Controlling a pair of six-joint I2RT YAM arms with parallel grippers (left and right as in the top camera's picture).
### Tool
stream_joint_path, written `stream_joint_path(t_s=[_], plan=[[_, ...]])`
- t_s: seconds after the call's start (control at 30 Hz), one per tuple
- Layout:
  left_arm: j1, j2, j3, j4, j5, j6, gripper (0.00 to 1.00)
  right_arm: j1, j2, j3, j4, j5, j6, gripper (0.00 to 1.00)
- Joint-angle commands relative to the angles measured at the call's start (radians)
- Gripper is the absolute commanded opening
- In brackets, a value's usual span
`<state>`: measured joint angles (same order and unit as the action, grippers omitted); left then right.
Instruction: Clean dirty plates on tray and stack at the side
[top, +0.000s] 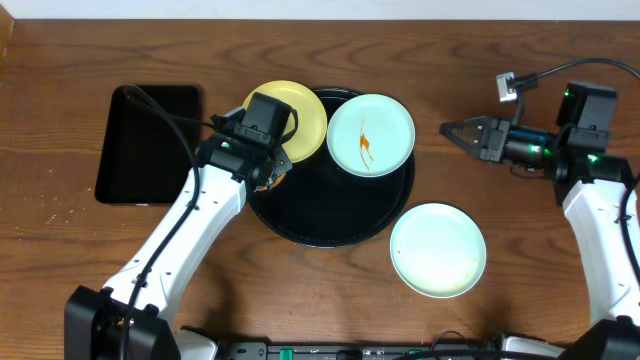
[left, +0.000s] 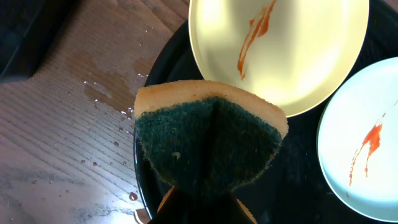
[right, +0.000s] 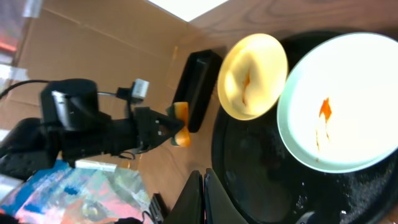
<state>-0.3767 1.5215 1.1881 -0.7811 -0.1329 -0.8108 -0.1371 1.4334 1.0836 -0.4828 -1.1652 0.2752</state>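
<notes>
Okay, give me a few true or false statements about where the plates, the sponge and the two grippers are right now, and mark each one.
1. The left gripper holds a sponge. True.
2. The yellow plate is wiped clean. False: it carries an orange smear.
3. One light blue plate lies on the table, off the round tray. True.
4. The right gripper grips a plate. False: it is shut on nothing, over the table to the right of the tray.

Black tray (top: 330, 215), pale yellow plate (left: 280, 50) and light blue plate (top: 371, 134) streaked orange, sponge (left: 208, 146) yellow over green.
</notes>
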Motion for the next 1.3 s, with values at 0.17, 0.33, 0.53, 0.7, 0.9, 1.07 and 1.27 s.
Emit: stream_joint_path(t_s=[0.17, 0.33, 0.53, 0.7, 0.9, 1.07, 1.27], plan=[[-0.002, -0.001, 0.007, -0.002, 0.018, 0.007, 0.07, 0.049, 0.005, 0.012, -0.038, 0.151, 0.012, 0.01], [-0.002, -0.001, 0.007, -0.002, 0.021, 0.029, 0.07, 0.069, 0.005, 0.012, -0.042, 0.183, -0.003, 0.01], [-0.002, -0.001, 0.007, -0.002, 0.021, 0.151, 0.07, 0.109, 0.005, 0.012, -0.083, 0.314, -0.003, 0.01], [-0.002, -0.001, 0.007, -0.002, 0.021, 0.19, 0.07, 0.172, 0.005, 0.012, -0.087, 0.52, 0.019, 0.1], [-0.002, -0.001, 0.007, -0.003, 0.021, 0.19, 0.08, 0.258, 0.021, 0.012, -0.08, 0.701, 0.048, 0.21], [-0.002, -0.001, 0.007, -0.002, 0.02, 0.191, 0.07, 0.286, 0.026, 0.012, -0.116, 0.777, 0.069, 0.34], [-0.002, -0.001, 0.007, -0.002, 0.021, 0.195, 0.07, 0.254, 0.026, 0.012, -0.335, 0.916, 0.033, 0.5]])
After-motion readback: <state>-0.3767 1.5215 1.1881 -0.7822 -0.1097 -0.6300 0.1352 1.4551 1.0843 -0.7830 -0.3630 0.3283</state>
